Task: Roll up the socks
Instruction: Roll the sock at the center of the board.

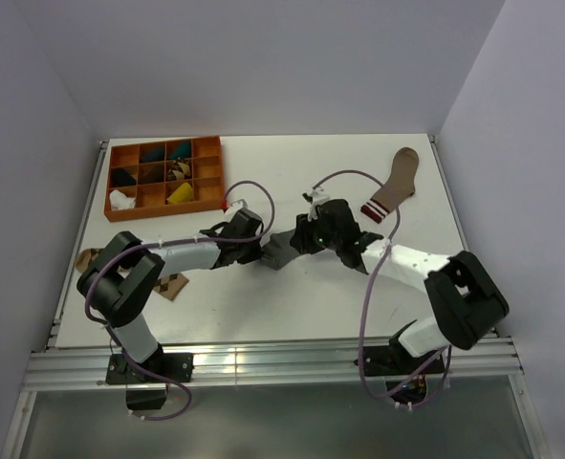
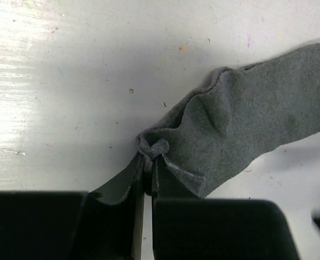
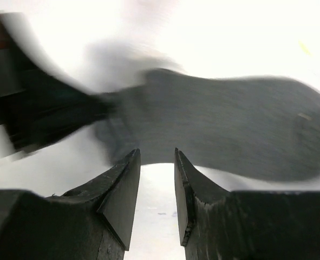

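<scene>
2 arms reach inward toward each other, wrists nearly meeting. The left arm (image 1: pixel 182 253) has its forearm stretched rightward and low. The left gripper (image 2: pixel 148 162) has its jaws pressed almost together, a bunched corner of the grey sock (image 2: pixel 246 119) pinched at the tips. The right arm (image 1: pixel 406 260) angles leftward. The right gripper (image 3: pixel 157 157) has its jaws parted with nothing between them; the sock lies beyond the tips, blurred.

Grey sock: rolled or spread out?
Spread out: grey sock lies flat, only one corner bunched and pinched in the shut left gripper.

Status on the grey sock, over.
Left gripper: jaws shut on grey sock edge. Right gripper: jaws open, empty, near sock. No obstruction seen.
</scene>
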